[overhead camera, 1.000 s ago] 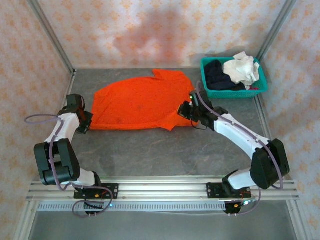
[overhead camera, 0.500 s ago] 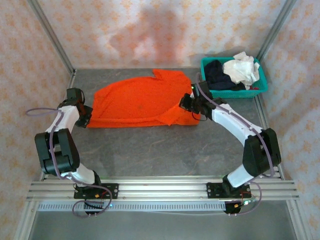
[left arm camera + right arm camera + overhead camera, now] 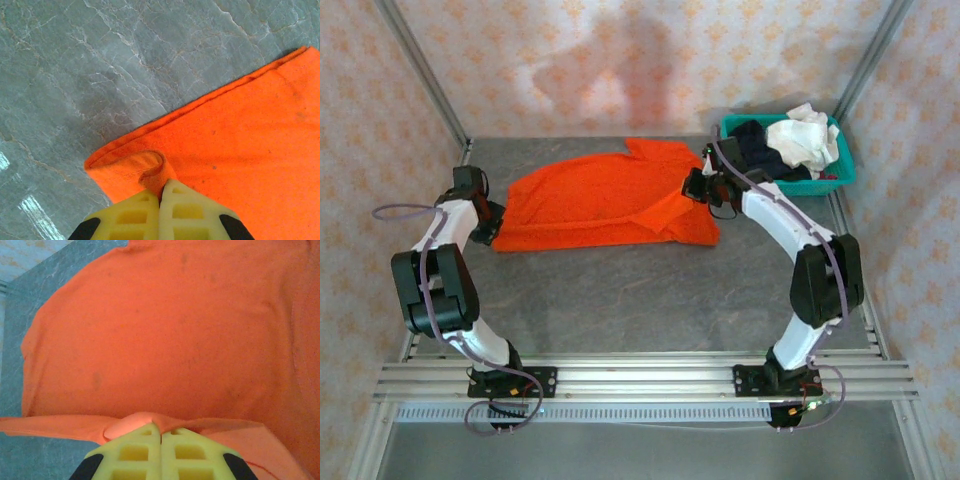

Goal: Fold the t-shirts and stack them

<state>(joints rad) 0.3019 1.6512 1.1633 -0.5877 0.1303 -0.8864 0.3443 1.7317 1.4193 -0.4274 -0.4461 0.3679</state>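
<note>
A large bright orange t-shirt (image 3: pixel 605 200) lies spread across the middle of the grey table. My left gripper (image 3: pixel 488 228) is shut on its near left corner, where the cloth (image 3: pixel 150 170) bunches up between the yellow fingers (image 3: pixel 135 212). At the shirt's right side, my right gripper (image 3: pixel 692 188) is shut on a pinched fold of orange cloth (image 3: pixel 140 421), lifted over the shirt body (image 3: pixel 165 330). A dark navy t-shirt (image 3: pixel 755 148) and a white t-shirt (image 3: pixel 804 138) lie crumpled in the basket.
The teal mesh basket (image 3: pixel 835 180) stands at the far right corner, close behind my right arm. Metal frame posts and patterned walls enclose the table. Bare grey table (image 3: pixel 640 300) stretches in front of the shirt.
Both grippers moved away from me with the orange cloth. The right one carried its edge towards the shirt's far side; the near edge shifted back.
</note>
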